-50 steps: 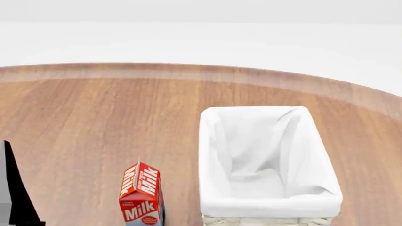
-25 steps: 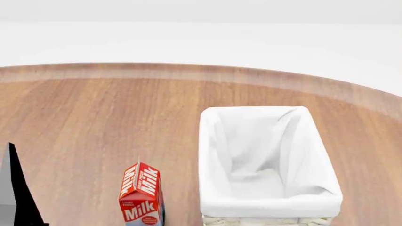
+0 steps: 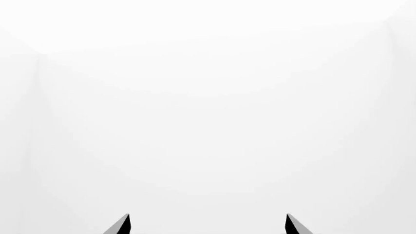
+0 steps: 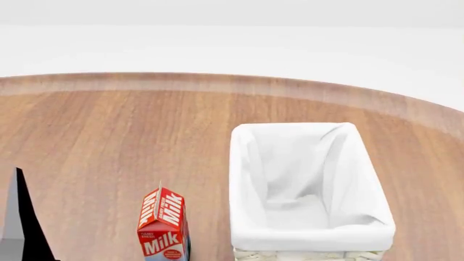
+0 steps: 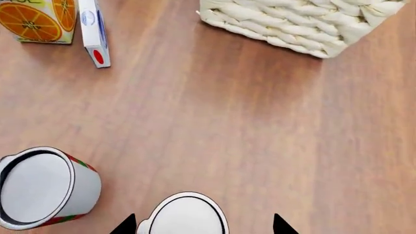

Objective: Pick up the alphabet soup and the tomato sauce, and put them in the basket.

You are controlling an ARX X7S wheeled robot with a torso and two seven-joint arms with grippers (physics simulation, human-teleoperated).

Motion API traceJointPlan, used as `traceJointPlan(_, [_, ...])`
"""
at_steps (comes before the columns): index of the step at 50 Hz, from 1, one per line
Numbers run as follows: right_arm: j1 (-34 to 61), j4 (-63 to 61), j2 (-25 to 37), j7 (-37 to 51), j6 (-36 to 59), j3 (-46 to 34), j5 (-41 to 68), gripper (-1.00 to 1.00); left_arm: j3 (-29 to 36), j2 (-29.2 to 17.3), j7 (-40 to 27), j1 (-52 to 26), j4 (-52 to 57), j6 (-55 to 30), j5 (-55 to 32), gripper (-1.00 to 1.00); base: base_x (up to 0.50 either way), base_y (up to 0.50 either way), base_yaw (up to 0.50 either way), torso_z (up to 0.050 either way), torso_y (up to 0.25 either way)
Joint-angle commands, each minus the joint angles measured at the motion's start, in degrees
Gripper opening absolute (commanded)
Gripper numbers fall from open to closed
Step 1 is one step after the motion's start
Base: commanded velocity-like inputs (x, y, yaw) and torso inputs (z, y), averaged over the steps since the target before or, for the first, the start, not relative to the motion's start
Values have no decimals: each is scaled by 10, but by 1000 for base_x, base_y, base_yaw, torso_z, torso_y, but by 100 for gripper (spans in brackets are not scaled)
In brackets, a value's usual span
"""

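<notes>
Tomato sauce [image 5: 44, 194], red-green label edge showing, unread, stands just beside my right pincer [image 5: 202, 225]; a second silver-topped can [image 5: 186, 214] sits between its spread tips, ungripped. "Milk" carton [image 4: 164, 224] beside basket [image 4: 312, 237]. Left pincer [image 3: 206, 225] spread wide, empty, facing blank white.

whitish woven basket [image 5: 312, 24], red-and-white milk carton [image 4: 164, 225]

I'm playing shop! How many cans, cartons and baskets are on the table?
Cans: 2, the red-and-green-labelled round can and a pale-topped round can, label hidden.
Cartons: 2, the red milk carton and the orange-printed juice carton.
Baskets: 1, the whitish woven wicker basket.
Total: 5.
</notes>
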Motion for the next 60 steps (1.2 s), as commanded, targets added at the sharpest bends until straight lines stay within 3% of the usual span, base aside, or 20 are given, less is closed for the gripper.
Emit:
traceJointPlan(1, [8,8,-5,-1,5,-26,-26,100,6,-1,-2,1,-6,6,4,100,0,0,0,0,0])
traceJointPlan(60, [20,88,-17,-58,-48,-80,-88,100,15,-11,-11,-2,0,-1,5,100,0,0,0,0,0])
